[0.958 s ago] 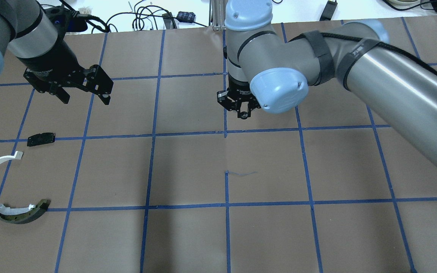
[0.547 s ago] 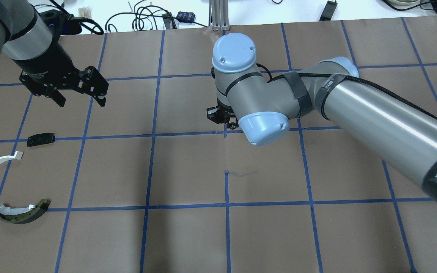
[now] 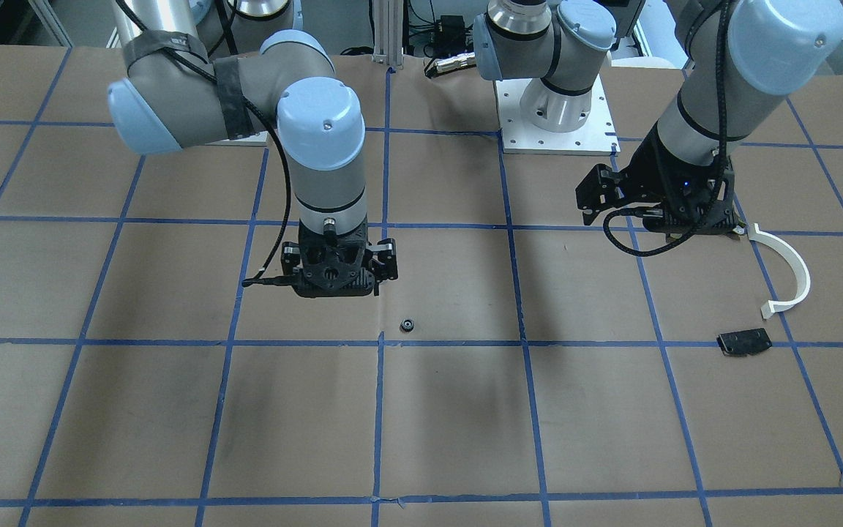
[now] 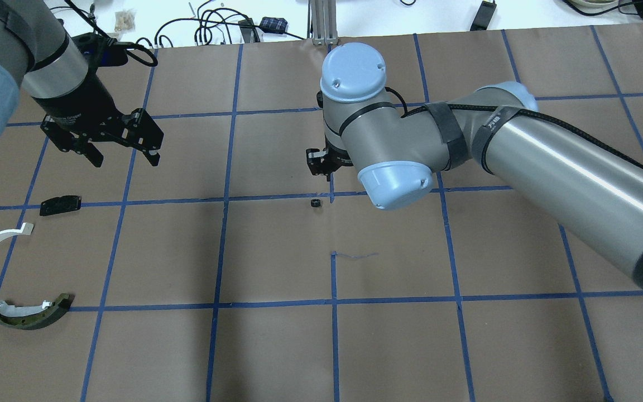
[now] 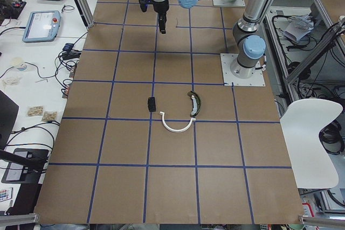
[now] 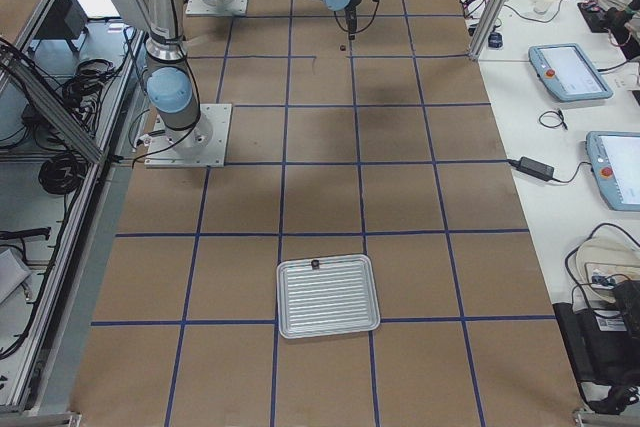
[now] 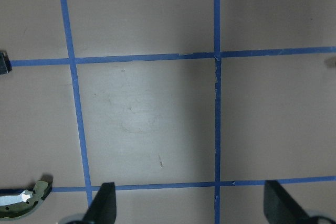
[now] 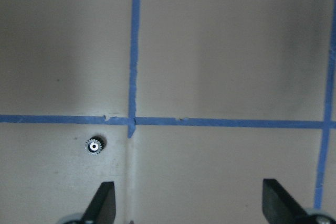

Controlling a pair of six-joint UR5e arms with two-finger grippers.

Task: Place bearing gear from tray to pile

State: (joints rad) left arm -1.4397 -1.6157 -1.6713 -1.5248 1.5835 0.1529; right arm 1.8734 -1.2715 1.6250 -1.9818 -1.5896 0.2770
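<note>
**Tray close by, gear far down the bench**

A ribbed metal tray (image 6: 328, 307) lies on the brown, blue-gridded bench (image 6: 420, 197), with a small dark part (image 6: 314, 265) at its far rim. Well beyond it, the right gripper (image 6: 355, 27) hangs near a tiny dark bearing gear (image 6: 343, 47). Two pendants (image 6: 570, 71) rest on the white side table (image 6: 510, 97).

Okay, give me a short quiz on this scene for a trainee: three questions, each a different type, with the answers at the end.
1. True or false: the right tool is gripping the bearing gear.
2. Multiple choice: the bearing gear lies A) in the tray, B) on the table beside a blue tape crossing, C) among the pile.
3. Fill in the gap: the left tool hovers over the table with its fingers ____.
Key: 1 false, its fingers are apart and the gear lies loose; 2 B; 3 open.
</note>
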